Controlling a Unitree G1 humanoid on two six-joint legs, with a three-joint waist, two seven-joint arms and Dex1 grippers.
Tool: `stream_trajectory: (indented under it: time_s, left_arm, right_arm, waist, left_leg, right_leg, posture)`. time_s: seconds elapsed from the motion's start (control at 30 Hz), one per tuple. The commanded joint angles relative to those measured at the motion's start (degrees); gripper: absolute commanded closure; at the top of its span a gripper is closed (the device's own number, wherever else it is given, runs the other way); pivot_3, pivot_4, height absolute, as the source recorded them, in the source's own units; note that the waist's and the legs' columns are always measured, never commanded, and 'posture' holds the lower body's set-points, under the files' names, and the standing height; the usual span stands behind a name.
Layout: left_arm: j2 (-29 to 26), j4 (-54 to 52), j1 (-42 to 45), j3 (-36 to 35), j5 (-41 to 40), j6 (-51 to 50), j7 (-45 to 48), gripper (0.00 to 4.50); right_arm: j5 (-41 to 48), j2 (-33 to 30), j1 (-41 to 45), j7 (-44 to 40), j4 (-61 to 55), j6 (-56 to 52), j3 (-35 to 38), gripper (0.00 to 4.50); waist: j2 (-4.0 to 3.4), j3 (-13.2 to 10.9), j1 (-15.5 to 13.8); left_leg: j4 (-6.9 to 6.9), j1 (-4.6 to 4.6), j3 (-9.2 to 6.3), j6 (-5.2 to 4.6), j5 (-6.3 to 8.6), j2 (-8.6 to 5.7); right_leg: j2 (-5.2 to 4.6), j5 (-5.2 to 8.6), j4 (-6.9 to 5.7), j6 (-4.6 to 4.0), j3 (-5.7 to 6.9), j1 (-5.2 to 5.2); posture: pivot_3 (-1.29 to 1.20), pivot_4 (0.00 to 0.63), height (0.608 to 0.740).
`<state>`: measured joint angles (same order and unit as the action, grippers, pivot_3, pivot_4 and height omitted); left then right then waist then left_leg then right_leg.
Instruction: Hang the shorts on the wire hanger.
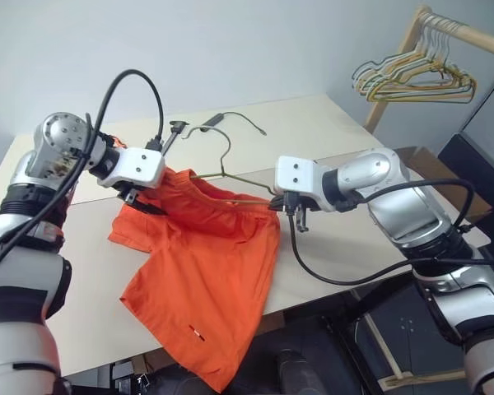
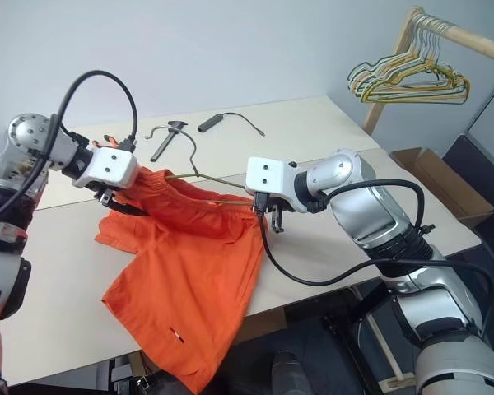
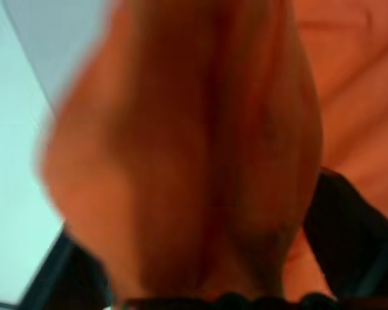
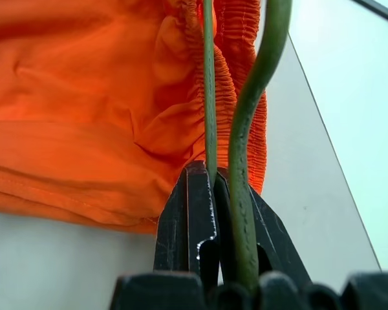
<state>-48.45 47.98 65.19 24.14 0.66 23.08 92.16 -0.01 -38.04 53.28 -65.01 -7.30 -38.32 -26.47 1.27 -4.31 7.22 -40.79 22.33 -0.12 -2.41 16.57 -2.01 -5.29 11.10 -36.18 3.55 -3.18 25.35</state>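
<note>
The bright orange shorts point(image 1: 214, 263) lie on the pale table point(image 1: 329, 123), one leg drooping over the front edge. My left gripper point(image 1: 142, 200) is at the left end of the waistband; a bunched fold of orange fabric point(image 3: 194, 148) fills the space between its black fingers point(image 3: 352, 232). The wire hanger point(image 1: 240, 183) lies across the waistband with its hook point(image 1: 216, 132) pointing to the far side. At the hanger's right corner my right gripper point(image 4: 210, 194) is shut on the thin wire point(image 4: 209, 97), right beside the gathered elastic point(image 4: 236, 58).
A black cable point(image 1: 239, 118) and a dark tool point(image 1: 174, 132) lie on the far part of the table. A wooden rack with a bunch of coloured hangers point(image 1: 412, 78) stands at the back right. A cardboard box point(image 2: 436, 177) sits right of the table.
</note>
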Motion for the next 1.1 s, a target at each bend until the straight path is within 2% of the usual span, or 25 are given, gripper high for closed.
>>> stream_trajectory:
  time_s: [0.03,0.27,0.37,0.5,0.8,0.83,0.97,1.1]
  left_arm:
    - [0.64,0.27,1.54,-2.36,1.18,0.09,-0.26,2.21]
    - [2.01,-0.87,0.22,-5.36,0.44,-2.63,-0.21,4.47]
    - [2.29,-2.18,-0.9,-6.58,0.64,-4.03,-1.03,4.47]
    - [2.91,-4.88,-2.3,-8.8,-0.93,-8.53,-1.55,4.5]
    - [0.54,-11.59,-8.31,-12.67,-2.69,-17.09,-1.38,4.5]
    - [0.33,-11.87,-8.74,-13.11,-2.82,-18.0,-1.63,4.5]
    - [0.23,-12.29,-9.22,-13.91,-2.71,-20.39,-2.53,4.5]
    - [0.22,-12.54,-9.32,-14.3,-2.92,-21.82,-3.21,4.5]
  right_arm:
    - [-0.27,0.32,2.02,0.01,-1.52,-0.86,0.98,4.5]
    - [-0.16,0.37,1.66,0.14,-2.28,-1.56,1.16,4.5]
    - [-0.18,-0.12,0.84,-0.02,-2.77,-0.33,1.27,4.5]
    - [-1.37,-0.89,0.12,1.58,-2.58,-0.52,1.77,3.31]
    - [2.93,-7.77,-6.88,7.09,-3.18,-8.12,17.5,0.15]
    - [3.85,-8.53,-8.31,7.76,-3.3,-9.32,20.33,0.03]
    - [8.74,-9.92,-14.98,8.64,-5.99,-13.53,28.8,0.03]
    - [15.56,-6.38,-24.62,8.93,-11.05,-14.59,33.86,0.03]
  waist:
    - [0.0,0.0,0.09]
    - [0.0,0.0,0.27]
    - [-0.01,0.01,0.64]
    - [-0.01,0.01,0.91]
    - [-0.01,0.02,1.39]
    - [-0.01,0.02,1.41]
    - [-0.01,0.02,1.28]
    - [0.01,0.03,1.26]
  left_leg:
    - [-0.04,0.03,0.0,-0.03,0.02,-0.01]
    - [-0.07,0.04,0.01,-0.06,0.04,-0.01]
    - [-0.07,0.04,0.01,-0.06,0.04,-0.01]
    - [-0.12,0.05,-0.04,-0.06,0.04,-0.03]
    - [-0.12,0.06,-0.06,-0.07,0.04,-0.03]
    - [-0.12,0.04,-0.06,-0.08,0.05,-0.03]
    - [-0.11,0.02,-0.07,-0.11,0.07,-0.03]
    - [-0.09,-0.08,-0.09,-0.13,0.08,-0.01]
  right_leg:
    - [-0.03,-0.01,0.03,0.03,0.0,0.0]
    - [-0.04,-0.05,0.05,0.09,-0.01,0.0]
    - [-0.04,-0.05,0.03,0.09,-0.01,-0.01]
    - [-0.07,-0.05,0.01,0.09,0.01,-0.03]
    - [-0.1,-0.06,0.01,0.1,0.01,-0.02]
    - [-0.1,-0.06,0.02,0.1,0.01,-0.03]
    - [-0.11,-0.06,0.03,0.1,0.01,-0.09]
    - [-0.08,-0.06,0.07,0.11,0.0,-0.2]
  posture:
    - [-0.12,0.0,0.74]
    - [-0.13,0.0,0.74]
    - [-0.13,0.0,0.74]
    - [-0.13,0.0,0.74]
    - [-0.14,0.016,0.74]
    - [-0.14,0.019,0.74]
    - [-0.14,0.032,0.74]
    - [-0.13,0.036,0.74]
